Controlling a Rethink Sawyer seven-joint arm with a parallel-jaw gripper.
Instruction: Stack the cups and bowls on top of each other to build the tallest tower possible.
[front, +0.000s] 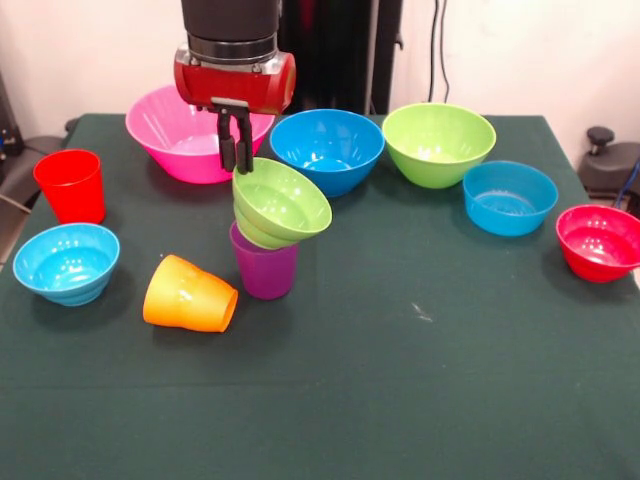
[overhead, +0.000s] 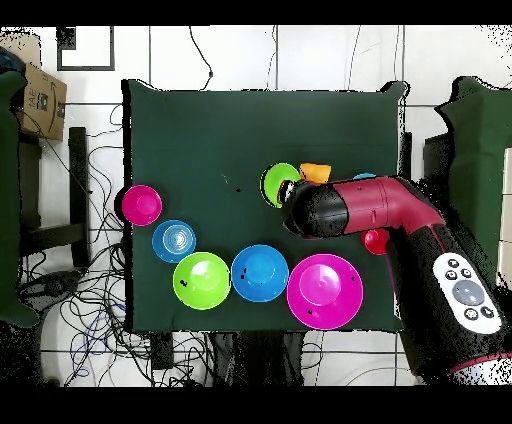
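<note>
The fingers (front: 236, 152) are closed on the far rim of the small lime green bowl (front: 282, 207), which hangs tilted just below them and leans on the mouth of the purple cup (front: 265, 271). This glossy plastic bowl is probably light, stiff and slippery, so the thin rim seems the best place to hold it. The orange cup (front: 189, 295) lies on its side on the desk (front: 420, 380), below the fingers and to their left in the front view.

Green table (front: 420, 400), cardboard box (overhead: 40, 100), floor cables (overhead: 80, 330)

Glossy smooth plastic bowls (front: 283, 206) and cups (front: 71, 185) sit on a matt dark green cloth table (front: 450, 380).
</note>
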